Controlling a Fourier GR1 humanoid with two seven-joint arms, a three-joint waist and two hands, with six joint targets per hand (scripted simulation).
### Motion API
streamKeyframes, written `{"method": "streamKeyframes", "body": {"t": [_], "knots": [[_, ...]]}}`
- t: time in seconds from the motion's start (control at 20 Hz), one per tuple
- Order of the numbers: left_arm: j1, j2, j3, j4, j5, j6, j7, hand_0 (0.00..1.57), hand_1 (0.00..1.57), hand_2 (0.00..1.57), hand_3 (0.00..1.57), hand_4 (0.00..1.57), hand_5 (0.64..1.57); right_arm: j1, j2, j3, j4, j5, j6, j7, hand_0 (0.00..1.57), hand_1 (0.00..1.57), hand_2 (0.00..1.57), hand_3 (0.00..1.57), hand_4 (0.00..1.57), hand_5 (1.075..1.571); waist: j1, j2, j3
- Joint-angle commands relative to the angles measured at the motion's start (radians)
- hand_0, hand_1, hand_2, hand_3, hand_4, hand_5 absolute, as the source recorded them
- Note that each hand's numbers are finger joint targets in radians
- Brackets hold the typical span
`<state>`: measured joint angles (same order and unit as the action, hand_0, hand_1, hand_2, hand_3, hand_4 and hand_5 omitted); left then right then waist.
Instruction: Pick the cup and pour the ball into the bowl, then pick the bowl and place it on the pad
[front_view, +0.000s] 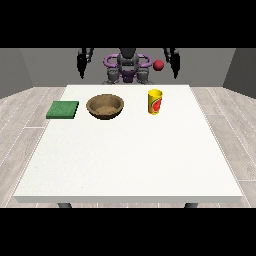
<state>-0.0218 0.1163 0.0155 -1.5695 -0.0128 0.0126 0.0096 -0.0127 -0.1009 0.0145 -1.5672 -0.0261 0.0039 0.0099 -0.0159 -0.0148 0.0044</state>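
Table far edge: green pad, brown bowl, yellow cup | red ball airborne above yellow cup | both hands raised, finger state indiscernible

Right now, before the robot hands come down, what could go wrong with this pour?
The ball shows in the air right above the cup, not inside it, so it may miss the cup. The bowl stands apart from the cup, so a tilted cup could spill short. The pad sits near the table edge.
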Motion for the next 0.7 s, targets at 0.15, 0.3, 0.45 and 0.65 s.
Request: {"method": "streamKeyframes", "body": {"t": [0.15,0.3,0.45,0.65], "knots": [[-0.020,0.039,0.008,-0.088,0.009,-0.013,0.078,0.00,0.00,0.00,0.00,0.00,1.524,-0.012,-0.039,-0.012,-0.083,-0.006,0.005,0.081,0.00,0.00,0.00,0.00,0.00,1.568,-0.005,-0.229,-0.0026],[0.130,-0.109,-0.023,-0.120,0.167,-0.046,-0.007,0.00,0.00,0.00,0.00,0.00,1.524,0.159,0.059,-0.034,-0.041,-0.096,0.003,-0.050,0.00,0.00,0.00,0.00,0.00,1.568,0.015,-0.293,-0.0035],[0.139,-0.113,-0.178,-0.214,0.192,0.024,0.027,0.00,0.00,0.00,0.00,0.00,1.536,0.062,0.013,-0.093,-0.044,-0.085,-0.015,-0.043,0.00,0.00,0.00,0.00,0.00,1.566,0.070,-0.261,-0.0041],[0.214,-0.115,-0.221,-0.300,0.121,0.023,-0.051,0.00,0.00,0.00,0.00,0.00,1.507,0.068,0.012,-0.106,-0.083,-0.094,-0.005,-0.062,0.00,0.00,0.00,0.00,0.00,1.566,0.061,-0.155,-0.0044]]}}
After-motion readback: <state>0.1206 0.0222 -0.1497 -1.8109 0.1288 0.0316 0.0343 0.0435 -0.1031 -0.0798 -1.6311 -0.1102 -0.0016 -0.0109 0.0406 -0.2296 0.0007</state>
